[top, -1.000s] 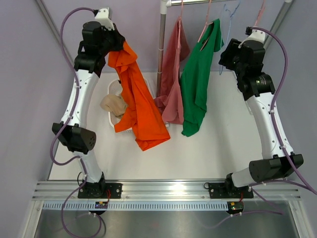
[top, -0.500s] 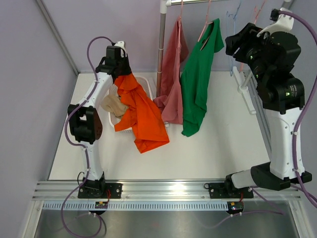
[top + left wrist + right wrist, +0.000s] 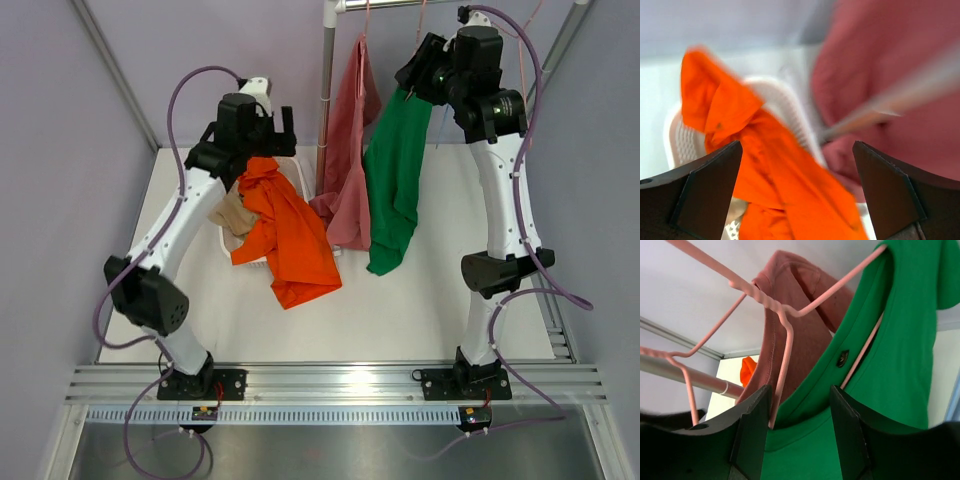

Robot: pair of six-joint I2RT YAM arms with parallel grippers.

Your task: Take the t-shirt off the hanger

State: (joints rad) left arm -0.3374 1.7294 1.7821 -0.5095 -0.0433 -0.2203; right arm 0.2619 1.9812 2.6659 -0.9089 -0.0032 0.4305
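- The green t-shirt (image 3: pixel 395 190) hangs on a pink wire hanger (image 3: pixel 840 282) from the rail at the back, with its hem down near the counter (image 3: pixel 430 310). It is not yet off the hanger.
- The right gripper (image 3: pixel 415 72) is raised to the shirt's collar. This looks like the place to work, because the neck opening is where the cloth has to slip over the wire.
- In the right wrist view the right gripper (image 3: pixel 800 435) has its jaws about half apart. The collar lies in the gap and a strand of the hanger wire runs down just beside one finger. It has clamped nothing that I can see.
- The left gripper (image 3: pixel 255 120) hovers over the white basket (image 3: pixel 297 165), and its jaws are spread as wide as they go.
- In the left wrist view nothing sits between the fingers of the left gripper (image 3: pixel 797 192). The orange shirt (image 3: pixel 755 150) lies below it, free of it.
- The orange shirt is draped over the basket rim and spills onto the counter. A beige cloth (image 3: pixel 228 210) lies in the basket beside it, so the basket seems to be where finished shirts go.
- A dusty-pink shirt (image 3: pixel 350 190) hangs just beside the green one and touches it.
- The crowding is the likely hazard: pulling on the green collar could drag the neighbouring shirt or tip the wire off the rail.
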